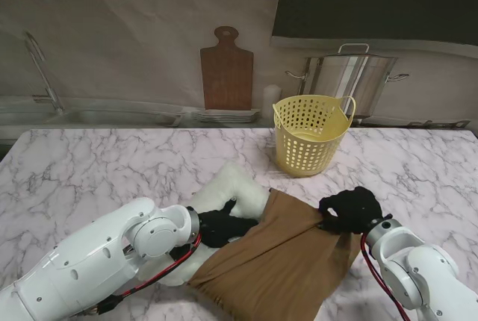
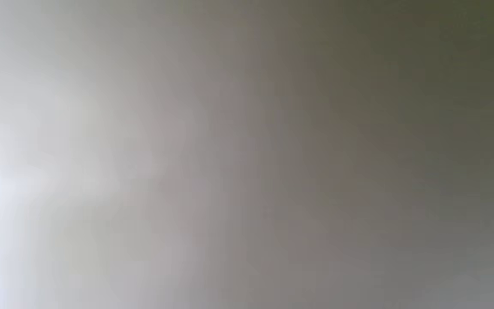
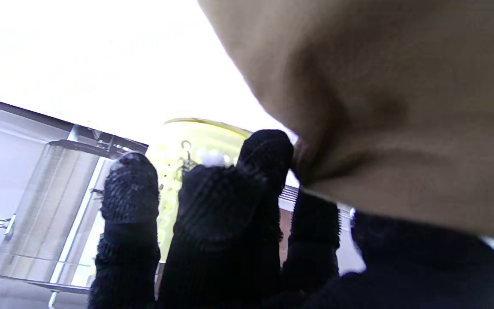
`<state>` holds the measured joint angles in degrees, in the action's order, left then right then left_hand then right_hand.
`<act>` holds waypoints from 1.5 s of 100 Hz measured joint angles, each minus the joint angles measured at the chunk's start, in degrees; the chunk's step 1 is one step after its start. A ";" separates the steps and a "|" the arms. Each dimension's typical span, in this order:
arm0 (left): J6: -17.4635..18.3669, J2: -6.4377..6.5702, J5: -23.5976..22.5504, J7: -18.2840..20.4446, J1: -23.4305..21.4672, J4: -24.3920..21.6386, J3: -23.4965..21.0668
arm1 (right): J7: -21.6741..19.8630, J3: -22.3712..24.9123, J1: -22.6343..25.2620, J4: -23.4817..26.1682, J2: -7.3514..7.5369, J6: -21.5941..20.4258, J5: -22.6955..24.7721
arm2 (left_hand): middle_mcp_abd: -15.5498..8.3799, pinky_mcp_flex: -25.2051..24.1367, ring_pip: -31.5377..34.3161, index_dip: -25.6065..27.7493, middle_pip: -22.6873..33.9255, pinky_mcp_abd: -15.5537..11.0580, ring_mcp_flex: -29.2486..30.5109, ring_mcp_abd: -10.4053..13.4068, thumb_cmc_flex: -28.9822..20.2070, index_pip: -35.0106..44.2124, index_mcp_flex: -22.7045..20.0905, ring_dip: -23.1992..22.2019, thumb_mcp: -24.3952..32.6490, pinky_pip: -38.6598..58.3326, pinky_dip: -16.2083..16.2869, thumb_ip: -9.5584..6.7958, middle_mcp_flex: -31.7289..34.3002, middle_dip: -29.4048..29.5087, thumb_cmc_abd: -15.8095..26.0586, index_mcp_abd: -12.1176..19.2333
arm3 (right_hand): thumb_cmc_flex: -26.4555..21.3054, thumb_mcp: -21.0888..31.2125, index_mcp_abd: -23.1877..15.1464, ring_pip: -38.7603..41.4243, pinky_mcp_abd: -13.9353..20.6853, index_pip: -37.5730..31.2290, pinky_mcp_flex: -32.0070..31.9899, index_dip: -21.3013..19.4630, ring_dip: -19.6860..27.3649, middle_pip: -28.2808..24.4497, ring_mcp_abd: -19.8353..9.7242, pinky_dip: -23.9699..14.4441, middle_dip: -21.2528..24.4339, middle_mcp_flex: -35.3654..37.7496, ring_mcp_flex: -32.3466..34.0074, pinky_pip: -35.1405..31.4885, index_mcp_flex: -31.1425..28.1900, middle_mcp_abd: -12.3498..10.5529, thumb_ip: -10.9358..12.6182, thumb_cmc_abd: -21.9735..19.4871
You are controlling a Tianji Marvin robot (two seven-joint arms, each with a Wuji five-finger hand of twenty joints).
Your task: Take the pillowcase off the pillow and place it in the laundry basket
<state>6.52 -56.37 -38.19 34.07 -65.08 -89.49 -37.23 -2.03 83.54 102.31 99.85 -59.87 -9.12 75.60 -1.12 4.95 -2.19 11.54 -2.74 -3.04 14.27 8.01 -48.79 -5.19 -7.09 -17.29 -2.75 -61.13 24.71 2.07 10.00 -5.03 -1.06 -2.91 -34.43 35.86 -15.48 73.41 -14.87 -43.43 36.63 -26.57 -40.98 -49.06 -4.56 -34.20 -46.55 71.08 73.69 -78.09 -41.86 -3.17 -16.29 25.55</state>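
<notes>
A brown pillowcase (image 1: 280, 265) lies on the marble table near me, partly pulled off a white pillow (image 1: 237, 187) that sticks out at its far left end. My right hand (image 1: 351, 210), in a black glove, is shut on the pillowcase's right corner; the right wrist view shows the brown pillowcase (image 3: 393, 120) pinched between its black fingers (image 3: 268, 159). My left hand (image 1: 222, 226) rests on the pillow at the pillowcase's opening, fingers against it; whether it grips is unclear. The yellow laundry basket (image 1: 309, 134) stands upright beyond the pillow. The left wrist view is only blur.
A steel stockpot (image 1: 351, 75) stands behind the basket at the back right. A wooden cutting board (image 1: 226, 71) leans on the wall, with a sink and tap (image 1: 41, 67) at the back left. The table's (image 1: 89, 172) marble top spreads to the left.
</notes>
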 measured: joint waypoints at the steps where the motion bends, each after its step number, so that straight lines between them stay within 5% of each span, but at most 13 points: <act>1: 0.00 -0.02 -0.03 0.03 -0.06 -0.01 -0.09 | 0.08 0.11 0.08 0.02 0.01 0.02 0.02 | -0.06 0.00 0.00 0.00 0.00 -0.01 0.00 0.13 0.00 0.00 0.00 0.00 0.00 0.00 0.00 0.00 0.00 0.00 0.00 0.01 | 0.00 0.00 0.00 0.00 0.00 0.00 0.00 0.00 0.00 0.00 0.00 0.00 0.00 0.00 0.00 0.00 0.00 0.00 0.00 0.00; 22: 0.04 -0.49 -1.70 1.09 -3.28 -1.09 -4.25 | 1.81 2.22 2.07 1.02 0.03 0.70 -0.08 | -1.43 0.00 0.00 -0.01 0.00 -1.85 0.00 2.55 0.00 0.00 0.01 0.00 -0.66 -0.01 0.00 0.08 0.00 0.01 0.93 1.14 | -0.03 2.43 -3.42 0.05 0.01 0.10 0.15 -1.50 -0.02 -0.50 0.00 0.49 -0.24 0.01 0.02 0.48 0.00 0.00 0.00 -0.56; 30: 0.02 -0.52 -2.33 1.06 -4.21 -1.48 -5.07 | 5.82 2.22 2.54 0.78 -0.01 1.69 -1.63 | -1.43 0.00 0.00 -0.01 0.00 -1.96 0.00 2.89 0.00 -0.04 0.02 0.00 -0.78 -0.01 0.00 0.09 0.00 0.01 1.36 1.14 | -1.63 2.45 -3.66 -5.15 0.05 0.02 -0.13 -1.60 0.33 -0.19 0.20 0.82 0.80 0.01 0.05 1.90 0.00 0.00 0.12 -0.56; 36: -0.11 -0.44 -2.37 1.02 -4.32 -1.50 -5.18 | 10.60 1.60 2.63 0.03 -0.14 4.16 -7.58 | -1.38 0.00 0.00 -0.01 0.00 -1.96 0.00 2.92 0.00 -0.04 0.02 0.01 -1.00 -0.01 0.00 0.10 0.00 0.01 1.36 0.99 | -5.29 4.05 1.56 -14.03 0.07 -4.66 -2.66 -1.81 2.66 3.80 0.80 1.29 4.88 -2.64 -0.83 3.50 0.08 0.10 3.89 -1.90; 42: -0.19 -0.19 -2.39 1.01 -4.27 -1.48 -5.09 | 9.78 1.79 2.93 0.37 -0.43 6.21 -12.37 | -1.37 0.00 0.00 -0.01 0.00 -1.96 0.00 3.01 0.00 -0.18 0.02 0.01 -1.37 -0.01 0.00 0.14 0.00 0.01 1.37 0.99 | -5.30 2.90 3.94 -25.80 -0.96 -5.17 -6.47 1.14 4.60 10.09 3.71 1.82 9.78 -10.35 -6.60 6.39 3.15 2.82 6.97 -5.35; 53: -0.22 0.04 -2.26 0.93 -3.91 -1.43 -4.68 | 4.44 2.97 4.68 3.78 -1.20 6.46 -16.56 | -1.37 0.00 0.00 -0.01 0.00 -1.96 0.00 3.20 0.00 -0.63 0.02 0.01 -1.40 -0.01 0.00 0.50 0.00 0.01 1.44 0.99 | 4.57 -3.98 9.44 -42.57 -3.79 10.57 -13.03 -1.27 8.77 16.93 7.47 2.81 16.71 -24.15 -17.48 11.75 6.20 5.65 11.36 -10.36; 64: -0.29 0.05 -2.13 0.92 -3.96 -1.42 -4.72 | 4.55 2.08 5.52 5.95 -1.50 6.49 -20.14 | -1.37 0.00 0.00 -0.01 0.00 -1.96 0.00 3.24 0.00 -0.64 0.02 0.01 -1.41 0.00 0.00 0.58 0.00 0.01 1.84 0.96 | 12.50 -11.99 14.13 -51.78 -6.03 20.98 -17.44 -2.12 13.13 22.87 10.39 3.84 22.48 -33.08 -25.32 16.25 12.29 8.43 12.15 -13.09; 83: 0.10 0.06 -2.11 0.64 -4.58 -1.52 -5.38 | -3.33 -1.96 3.30 6.98 -1.20 11.11 -20.98 | -1.14 0.00 0.00 -0.01 0.00 -1.96 0.00 3.25 0.00 -0.65 0.02 0.01 -1.42 -0.01 0.00 0.58 0.00 0.01 1.95 0.65 | 24.36 -8.68 18.36 -61.45 -8.60 33.08 -23.18 0.97 19.79 31.12 14.00 5.48 31.55 -45.50 -35.36 23.59 23.19 10.55 12.63 -12.69; 98: 1.09 0.05 -2.96 0.42 -6.42 -2.10 -7.47 | -6.26 -9.16 -3.72 3.53 -0.01 15.40 -18.31 | -0.59 0.00 0.00 -0.01 0.00 -1.86 0.00 3.12 0.00 -0.65 0.02 0.01 -1.42 -0.01 0.00 0.58 0.14 0.01 2.11 0.12 | 26.55 -5.05 18.92 -61.93 -8.79 35.05 -22.02 0.27 20.50 31.66 14.19 4.68 33.28 -49.08 -35.70 22.98 28.27 10.45 12.55 -8.01; 110: 1.39 0.05 -3.92 0.35 -7.88 -2.80 -9.04 | -6.14 -14.58 -8.66 -0.84 0.23 16.82 -19.06 | -0.11 0.01 0.00 -0.01 0.00 -1.57 0.18 2.83 0.00 -0.65 -0.02 0.01 -1.42 -0.01 0.00 0.59 0.43 0.01 2.15 -0.38 | 21.55 -3.39 18.93 -53.16 -7.84 32.74 -15.68 -4.66 15.50 26.31 13.06 0.67 31.34 -46.48 -23.75 16.62 29.31 8.39 12.44 -2.02; 124: 1.81 0.01 -4.58 0.40 -9.54 -3.55 -11.06 | -2.67 -18.57 -10.89 -4.84 0.06 15.96 -19.00 | 0.26 0.69 0.43 0.05 0.00 -1.33 1.12 2.49 0.00 -0.48 -2.33 0.01 -1.42 -0.01 0.00 0.59 2.34 0.01 2.16 -0.91 | 4.48 -8.85 15.19 -38.61 -2.21 21.86 -6.11 -6.91 8.87 14.44 9.22 -1.32 23.54 -24.90 -10.35 6.17 15.12 3.29 10.99 2.25; 136: 2.50 -0.37 -4.81 -0.29 -11.82 -4.18 -14.08 | 0.27 -19.06 -11.32 -6.77 -0.39 11.74 -18.09 | 0.26 1.64 2.32 0.14 0.32 -1.33 3.16 2.43 -0.55 1.33 -5.21 0.01 -1.45 -0.01 0.01 0.59 5.55 -0.65 2.03 -0.91 | 2.65 -0.02 10.49 -26.31 0.41 2.01 -1.16 4.37 7.67 12.33 8.01 -0.84 17.07 -12.31 -5.33 1.03 5.77 3.05 3.97 4.96; 150: 3.75 -1.03 -6.71 -2.26 -17.08 -6.70 -20.05 | 1.60 -17.76 -10.77 -6.93 -0.75 6.54 -14.80 | 0.26 3.11 4.75 1.51 2.39 -1.33 6.29 2.11 -3.21 3.41 -9.08 -0.03 -1.47 0.38 0.33 0.62 10.20 -2.85 1.13 -0.82 | 2.03 0.45 8.79 -19.23 0.64 -1.41 -0.65 4.22 7.41 9.82 5.97 -0.76 7.31 -11.57 -4.77 -0.03 2.35 3.11 1.46 3.01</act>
<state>10.27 -57.40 -44.89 31.81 -82.17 -96.19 -57.28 -0.42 65.77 91.54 92.93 -60.61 -2.58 60.80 -0.85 8.06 2.56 13.05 -0.34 -4.37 20.56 10.12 -52.00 -1.77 -16.17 -17.32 -4.22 -60.75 25.05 2.69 20.20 -7.89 0.07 -3.73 -32.40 36.31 -6.69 54.18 -14.23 -44.84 35.98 -22.35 -33.57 -39.24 1.41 -34.96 -39.24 59.50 68.91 -78.13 -39.52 -0.07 -14.83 28.57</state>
